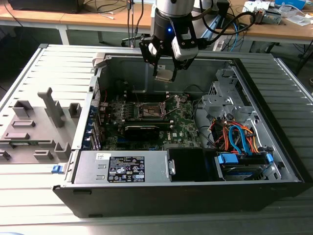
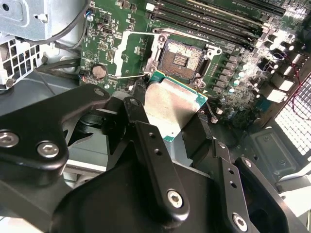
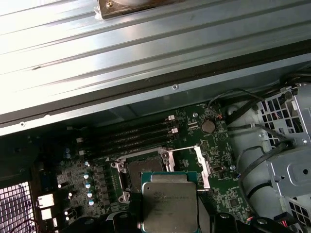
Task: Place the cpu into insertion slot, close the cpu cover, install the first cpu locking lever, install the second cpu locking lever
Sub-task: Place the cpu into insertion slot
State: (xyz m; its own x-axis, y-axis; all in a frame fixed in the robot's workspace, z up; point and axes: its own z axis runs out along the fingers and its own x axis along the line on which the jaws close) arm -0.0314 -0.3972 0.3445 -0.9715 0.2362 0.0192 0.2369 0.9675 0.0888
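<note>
1 gripper (image 2: 170, 121) pinches 1 cpu (image 2: 172, 102), up over 1 slot (image 2: 182, 58), not touching. 1 cover (image 2: 120, 54) is flipped open.

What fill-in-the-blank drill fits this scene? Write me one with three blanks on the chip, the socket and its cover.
1. Above the motherboard, the gripper is shut on the ____.
2. The insertion slot has no chip in it: it is ____.
3. The cpu cover is swung ____, leaving the slot uncovered.
Missing words: cpu; empty; open.
</note>
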